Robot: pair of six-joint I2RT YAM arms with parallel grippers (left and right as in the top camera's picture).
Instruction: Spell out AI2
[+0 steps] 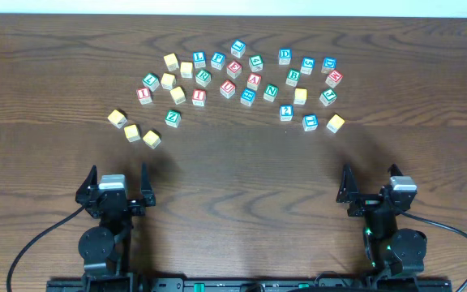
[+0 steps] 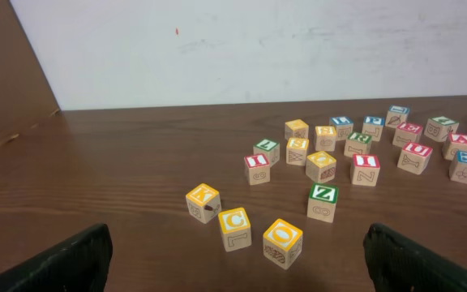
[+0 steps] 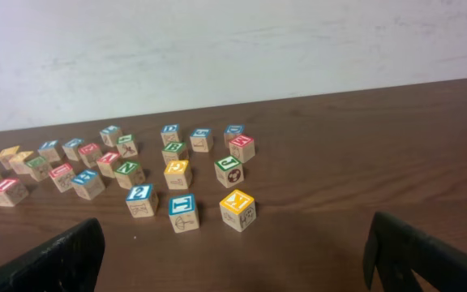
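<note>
Both arms sit at the near edge of the worktop (image 1: pixel 233 162), and I see no block touched by either. My left tool (image 1: pixel 118 174) has its fingers spread wide with nothing between them. My right tool (image 1: pixel 370 178) is likewise spread and empty.

A loose scatter of lettered blocks lies well ahead of both tools. The red I block (image 1: pixel 143 94) is ahead of the left tool and slightly to its right, beyond a yellow O block (image 2: pixel 282 242) that lies nearest that tool. The red A block (image 1: pixel 254 80) sits mid-scatter, far ahead and left of the right tool. The blue 2 block (image 3: pixel 140 199) is in the front row, ahead and left of the right tool.
</note>
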